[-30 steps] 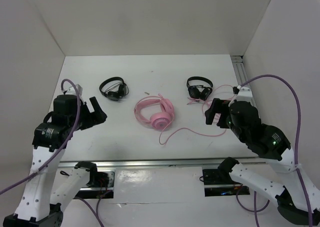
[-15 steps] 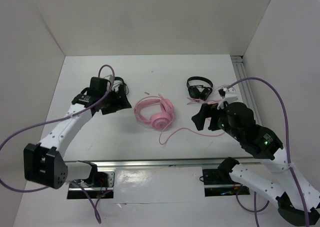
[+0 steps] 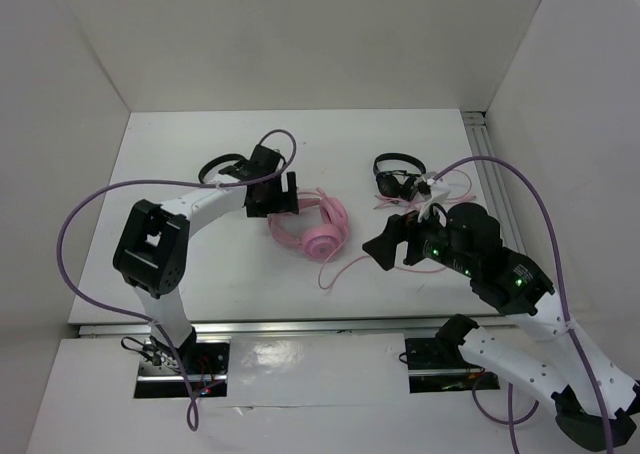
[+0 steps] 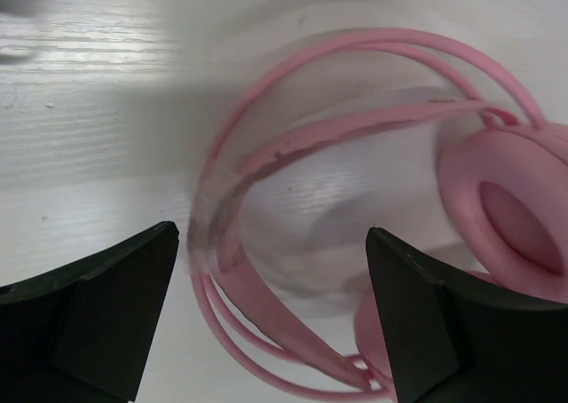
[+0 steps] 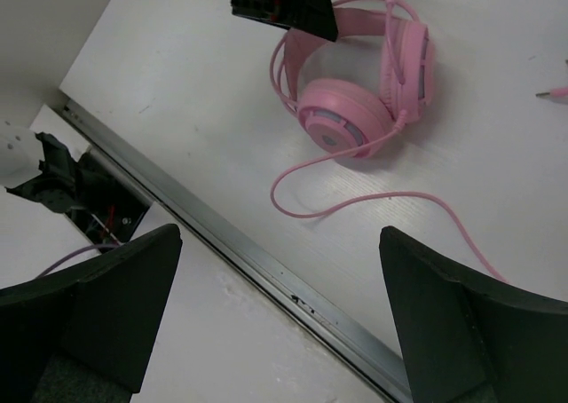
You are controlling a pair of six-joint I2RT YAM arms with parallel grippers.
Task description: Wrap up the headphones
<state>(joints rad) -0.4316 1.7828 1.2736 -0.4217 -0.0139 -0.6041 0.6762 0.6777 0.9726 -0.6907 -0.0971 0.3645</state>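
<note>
Pink headphones (image 3: 310, 224) are lying flat mid-bench (image 3: 200, 264), headband loop toward the left arm's side and earcups toward the right. The left end effector (image 3: 284, 196) is wide open and hanging right over the headband. In the wrist view the band sits between the fingers, and I can't tell if anything's touching. The right end effector (image 3: 388, 236) is also open and empty, parked just off to the right of the earcups. The thin cable (image 3: 348, 266) loops off the earcups and runs toward the right arm. My guess is left pins the band since it's nearer, and right gathers the cable.
</note>
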